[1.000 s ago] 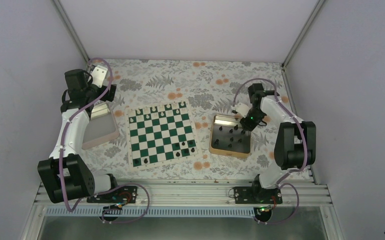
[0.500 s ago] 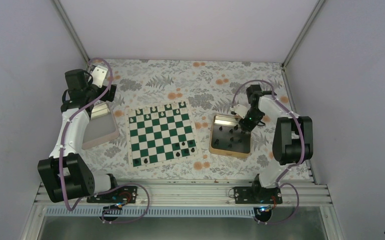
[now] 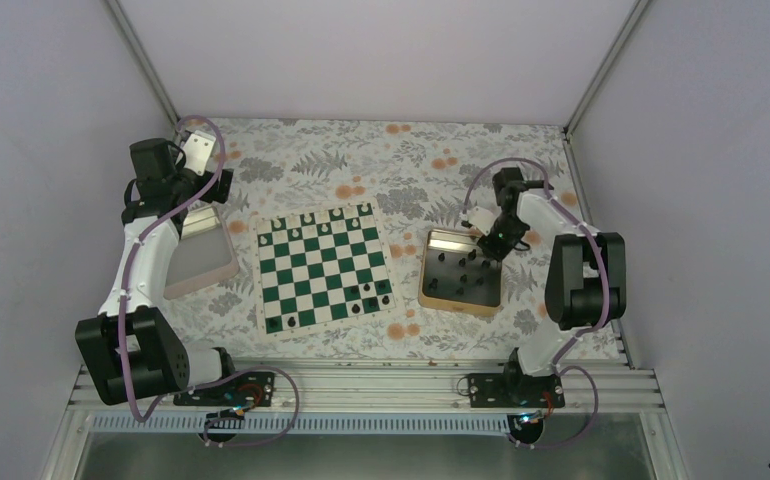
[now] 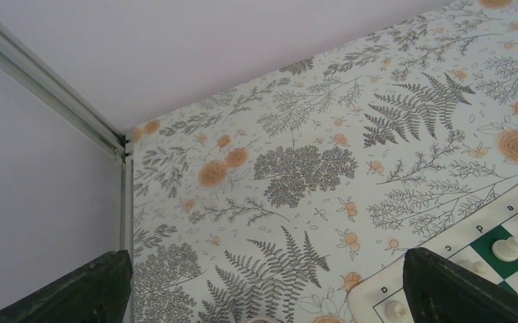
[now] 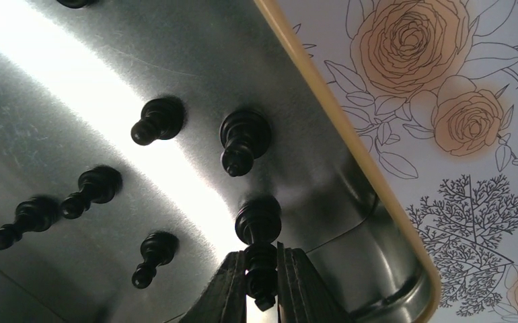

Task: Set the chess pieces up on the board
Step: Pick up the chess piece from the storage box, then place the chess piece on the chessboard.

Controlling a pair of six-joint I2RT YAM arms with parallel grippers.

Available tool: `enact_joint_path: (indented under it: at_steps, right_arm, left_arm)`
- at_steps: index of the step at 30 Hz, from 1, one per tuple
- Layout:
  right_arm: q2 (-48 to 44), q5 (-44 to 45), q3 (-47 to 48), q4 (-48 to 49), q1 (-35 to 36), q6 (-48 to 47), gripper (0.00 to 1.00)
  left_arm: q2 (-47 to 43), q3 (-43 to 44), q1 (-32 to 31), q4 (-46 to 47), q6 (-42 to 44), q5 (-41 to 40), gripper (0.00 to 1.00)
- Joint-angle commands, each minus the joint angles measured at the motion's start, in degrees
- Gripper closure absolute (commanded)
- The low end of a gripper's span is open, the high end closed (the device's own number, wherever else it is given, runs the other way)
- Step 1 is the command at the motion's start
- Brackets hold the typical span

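My right claw (image 5: 262,289) is pressed onto a black chess piece (image 5: 262,266) inside the gold tray (image 5: 350,134), which sits toward the counter's (image 3: 411,160) right edge. Other black pieces (image 5: 243,141) stand nearby in the tray. The board (image 3: 323,268) lies mid-counter. My left claw (image 4: 263,296) hangs spread wide near the far left corner.

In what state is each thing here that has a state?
left fingers, open, holding nothing.
right fingers, shut on a black piece.
black piece, gripped, over a corner of the gold tray.
gold tray, holding other black pieces.
board, only partly set up.
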Motion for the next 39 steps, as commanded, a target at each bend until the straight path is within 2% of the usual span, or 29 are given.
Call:
enact_joint_path:
  at_steps: [1, 5, 9, 14, 21, 28, 39]
  right_arm:
    - [-2.1, -2.0, 3.3, -4.0, 0.1, 0.1, 0.96]
    - [-5.3, -2.1, 7.7, -8.2, 3.8, 1.1, 0.96]
    - [-5.1, -1.8, 14.9, -12.0, 11.8, 2.9, 0.96]
    - [-0.4, -2.4, 24.1, -13.9, 22.9, 4.8, 0.96]
    - [7.0, -3.8, 30.7, -12.5, 38.0, 6.3, 0.96]
    - [10.6, -5.8, 31.4, -10.0, 49.4, 7.4, 0.96]
    - [14.1, -4.2, 28.8, -4.7, 57.8, 9.2, 0.96]
  left_arm:
    - [0.0, -0.3, 0.3, -0.1, 0.2, 0.5, 0.00]
    - [0.1, -0.1, 0.3, -0.1, 0.2, 0.5, 0.00]
    - [0.1, 0.0, 0.3, -0.2, 0.2, 0.5, 0.00]
    - [-0.2, 0.0, 0.3, -0.2, 0.2, 0.1, 0.00]
    - [0.1, 0.0, 0.3, 0.0, 0.2, -0.3, 0.00]
    - [0.9, 0.1, 0.3, 0.1, 0.3, -0.4, 0.00]
    - [1.0, 0.1, 0.3, 0.0, 0.3, -0.4, 0.00]
